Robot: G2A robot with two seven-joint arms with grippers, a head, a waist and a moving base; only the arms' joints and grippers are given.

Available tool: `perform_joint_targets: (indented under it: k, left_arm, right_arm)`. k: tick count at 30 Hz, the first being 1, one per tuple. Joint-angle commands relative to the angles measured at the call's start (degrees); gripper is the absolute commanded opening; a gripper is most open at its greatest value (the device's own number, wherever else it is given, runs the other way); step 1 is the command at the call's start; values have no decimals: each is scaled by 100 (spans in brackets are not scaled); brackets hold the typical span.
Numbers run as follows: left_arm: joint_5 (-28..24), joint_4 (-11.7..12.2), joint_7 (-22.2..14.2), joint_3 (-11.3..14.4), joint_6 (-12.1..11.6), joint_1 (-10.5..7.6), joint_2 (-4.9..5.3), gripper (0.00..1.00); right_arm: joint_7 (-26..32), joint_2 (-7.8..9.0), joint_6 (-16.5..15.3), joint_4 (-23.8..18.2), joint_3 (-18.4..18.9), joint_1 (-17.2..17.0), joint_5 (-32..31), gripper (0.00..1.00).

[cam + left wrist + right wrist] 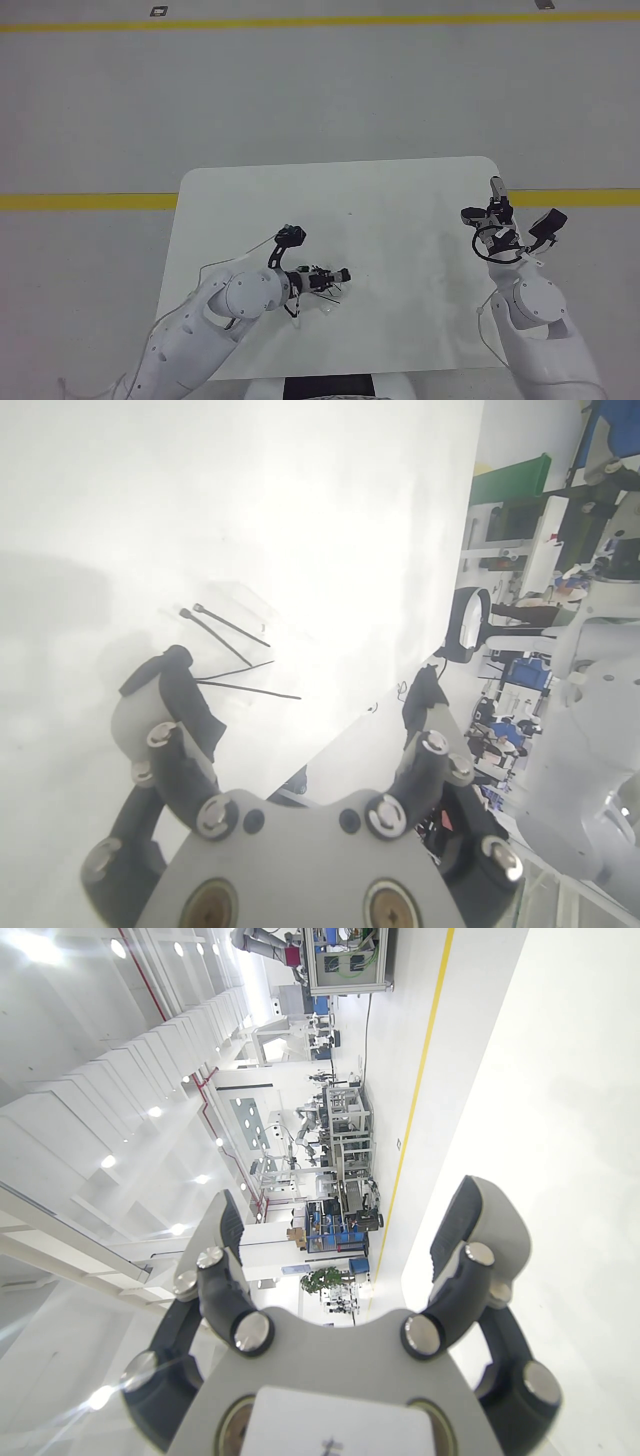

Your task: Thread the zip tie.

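Note:
Several black zip ties (227,631) lie loose on the white table (400,200), two with square heads side by side and two thin tails (250,691) crossing below them. A clear plastic bag (245,597) lies faintly under and behind them. My left gripper (300,675) hovers just short of the ties, open, with nothing between its fingers; one fingertip (170,670) is close to the thin tails. From above, the left gripper (335,276) sits over the table's front left, ties (325,293) beside it. My right gripper (345,1208) is open and empty at the table's right edge (484,200).
The table's near edge (350,725) runs some way nearer to me than the left gripper. Yellow floor lines (90,201) pass beside and behind the table. Around the ties the tabletop is bare white.

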Motion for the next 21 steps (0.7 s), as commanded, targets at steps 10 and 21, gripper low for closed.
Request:
perform_joint_targets:
  k: [10, 21]
  left_arm:
    - [209, 175, -60, 249, 0, -200, -50, 100]
    - [108, 393, 227, 454, -165, -230, -89, 100]
  right_arm:
    - [0, 0, 0, 0, 0, 0, 0, 100]
    - [0, 0, 0, 0, 0, 0, 0, 100]
